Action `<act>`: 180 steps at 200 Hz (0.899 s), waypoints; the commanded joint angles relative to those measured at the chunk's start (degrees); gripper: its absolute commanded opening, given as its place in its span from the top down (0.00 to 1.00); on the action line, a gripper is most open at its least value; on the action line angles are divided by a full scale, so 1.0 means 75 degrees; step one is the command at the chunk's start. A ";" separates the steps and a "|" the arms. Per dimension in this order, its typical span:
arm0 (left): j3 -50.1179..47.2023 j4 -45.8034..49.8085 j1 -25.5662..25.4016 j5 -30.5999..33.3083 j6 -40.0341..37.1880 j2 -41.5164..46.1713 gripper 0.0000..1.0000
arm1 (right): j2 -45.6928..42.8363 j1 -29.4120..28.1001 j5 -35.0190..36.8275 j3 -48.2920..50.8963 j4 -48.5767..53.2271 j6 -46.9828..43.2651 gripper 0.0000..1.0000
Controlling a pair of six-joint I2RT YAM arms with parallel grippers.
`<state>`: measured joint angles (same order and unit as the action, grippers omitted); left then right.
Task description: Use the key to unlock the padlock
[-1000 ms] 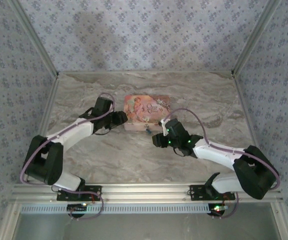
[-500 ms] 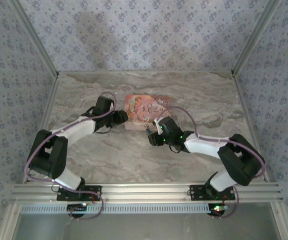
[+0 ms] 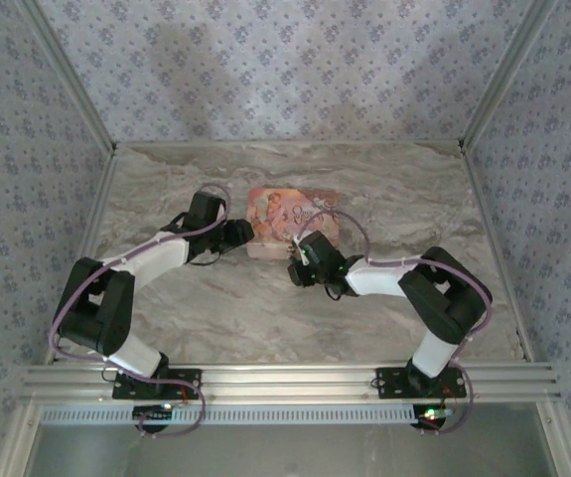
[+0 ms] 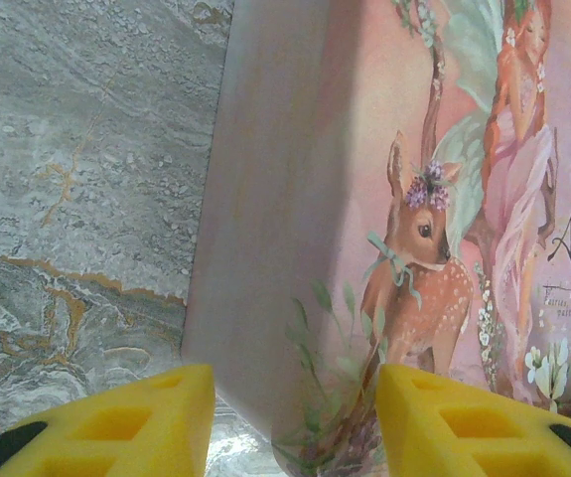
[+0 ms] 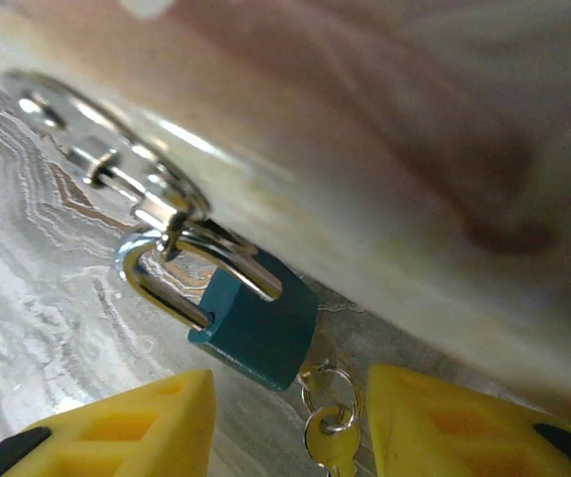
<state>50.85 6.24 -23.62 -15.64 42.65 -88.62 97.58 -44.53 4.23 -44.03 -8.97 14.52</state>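
A robot test booth: aluminium frame (image 3: 285, 376), wallpapered panels (image 3: 285, 70), marble-patterned table (image 3: 215, 318).

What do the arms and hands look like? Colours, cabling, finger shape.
Left arm and right arm: white link shells, black joint housings and bases, a purple cable looping along each. Left hand and right hand are black-bodied with blocky yellow fingers that have moulded rectangular pockets and black patches at outer corners.

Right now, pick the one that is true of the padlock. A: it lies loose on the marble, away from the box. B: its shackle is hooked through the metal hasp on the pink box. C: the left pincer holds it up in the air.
B: the right wrist view shows the padlock with its shackle threaded through the metal hasp on the edge of the pink box.
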 commanded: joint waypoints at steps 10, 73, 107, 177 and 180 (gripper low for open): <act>-0.0147 0.0305 -0.0001 -0.0080 -0.0051 -0.0185 0.54 | 0.0299 -0.0109 0.0491 -0.0284 -0.0125 -0.0222 0.60; -0.0185 0.0290 -0.0003 -0.0097 -0.0029 -0.0184 0.54 | 0.0379 -0.0285 0.0670 -0.0348 0.0105 -0.0684 0.85; -0.0149 0.0361 -0.0003 -0.0051 -0.0097 -0.0172 0.54 | 0.0201 -0.0421 0.0895 -0.0392 0.0397 -0.1127 0.95; -0.0165 0.0351 -0.0003 -0.0050 -0.0122 -0.0180 0.54 | -0.0152 -0.0588 0.1047 -0.0188 0.0606 -0.1895 1.00; -0.0166 0.0350 -0.0003 -0.0051 -0.0127 -0.0173 0.54 | -0.0165 -0.0595 0.1067 -0.0176 0.0614 -0.1920 1.00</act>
<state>50.83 6.20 -23.62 -15.81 42.63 -88.62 98.24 -48.05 11.25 -46.22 -6.87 3.44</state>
